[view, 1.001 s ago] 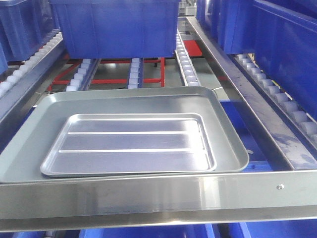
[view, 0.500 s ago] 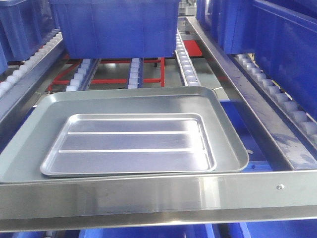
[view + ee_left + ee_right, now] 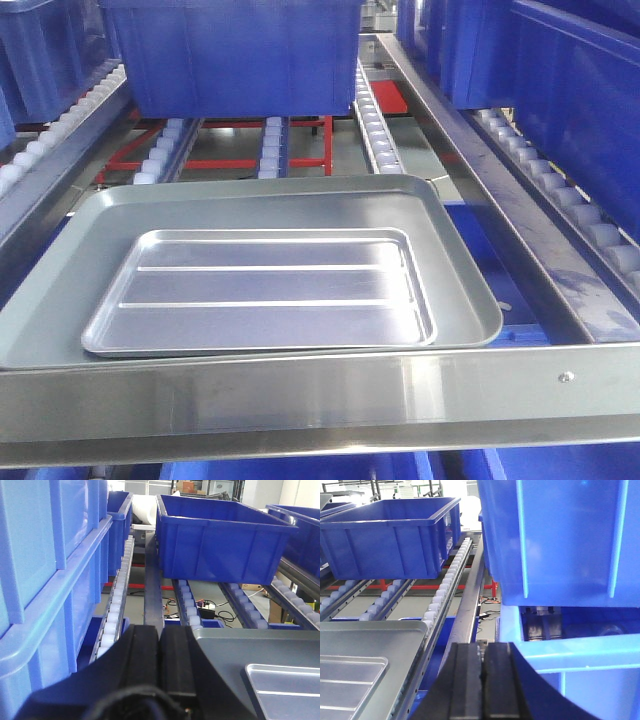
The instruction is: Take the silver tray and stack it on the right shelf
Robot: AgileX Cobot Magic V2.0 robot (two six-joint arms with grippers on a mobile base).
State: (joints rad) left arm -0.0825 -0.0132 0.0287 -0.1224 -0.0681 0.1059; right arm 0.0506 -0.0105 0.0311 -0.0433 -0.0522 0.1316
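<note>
Lying spot: the silver tray (image 3: 265, 290) sits flat inside the big gray tray (image 3: 60, 290).
Work surface: the middle one (image 3: 300, 390) holds both trays just behind its shiny front lip.
Blue bin (image 3: 235, 55): higher up on the white rollers (image 3: 372, 125).
Left fingers (image 3: 159, 652): pressed together, holding nothing.
Right fingers (image 3: 482, 672): pressed together, holding nothing.
</note>
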